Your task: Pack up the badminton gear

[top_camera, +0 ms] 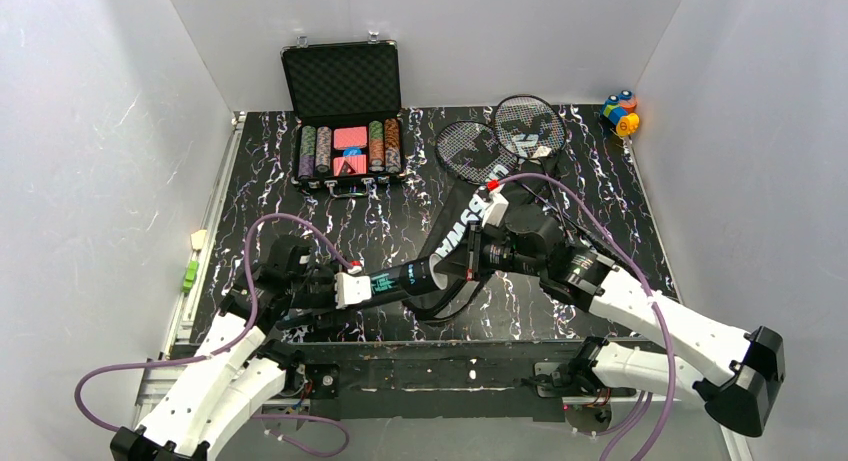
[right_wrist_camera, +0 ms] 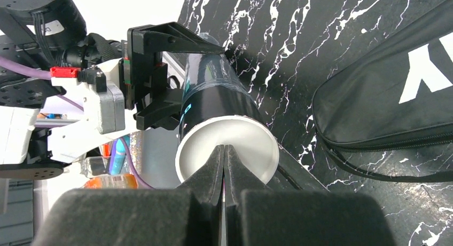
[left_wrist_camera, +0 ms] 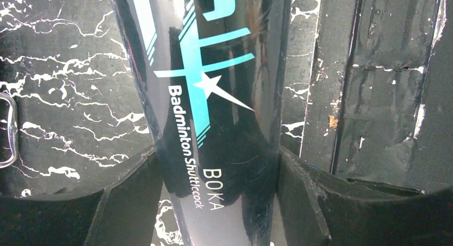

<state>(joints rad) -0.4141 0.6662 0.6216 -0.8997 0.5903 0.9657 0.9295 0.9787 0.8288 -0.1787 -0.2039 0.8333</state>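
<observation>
Close to the robot, the left tool (left_wrist_camera: 218,166) is spread wide and pinches the long black tube (top_camera: 415,277) by its sides. It holds the tube lying sideways over the worktop (top_camera: 270,181). The right tool (right_wrist_camera: 224,150) is pressed together with nothing between its fingers, and its tip touches the white cap (right_wrist_camera: 245,139) on the end of the tube. The step in hand looks like pushing the cap on tight, with one arm holding and the other pushing. No shuttlecocks can be seen, and the pictures do not show whether they are inside the tube. Just behind the tube the black bag (top_camera: 462,231) with white letters lies flat. Farther back, the two rackets (top_camera: 472,151) lie side by side with their heads out in the open, so they are not packed yet. Next, the right tool probably needs to back away from the cap. Then the bag has to be opened so the tube and rackets can go in. At the very back are an open case of poker chips (top_camera: 345,146) and some toy blocks (top_camera: 620,113), which should stay where they are.
</observation>
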